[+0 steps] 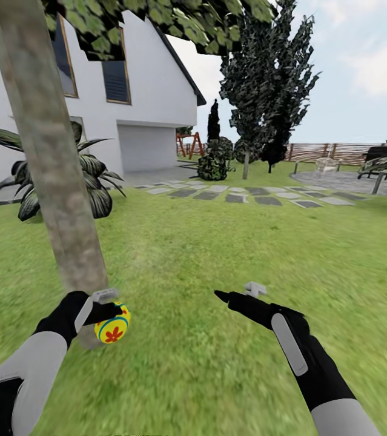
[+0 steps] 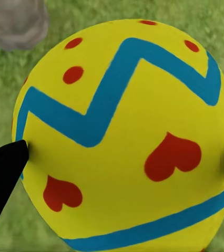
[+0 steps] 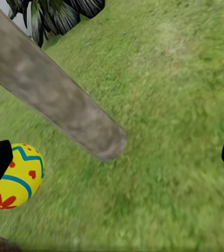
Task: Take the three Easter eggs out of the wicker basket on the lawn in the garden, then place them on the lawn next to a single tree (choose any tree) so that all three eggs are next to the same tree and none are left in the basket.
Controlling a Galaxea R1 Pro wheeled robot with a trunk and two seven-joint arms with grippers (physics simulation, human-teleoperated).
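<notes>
The egg (image 1: pixel 112 324) sits in the left pincer (image 1: pixel 109 306) just beside the foot of the tree (image 1: pixel 48 151), with the right pincer (image 1: pixel 241 293) well off to the right over the lawn (image 1: pixel 217 254).

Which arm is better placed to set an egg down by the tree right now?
The left. Its gripper is shut on an Easter egg right beside the tree trunk, just above the lawn. The right gripper is open, holds nothing and is farther from the trunk.

The tree (image 1: pixel 48 151) crown is cut off by the head view's top edge.
</notes>
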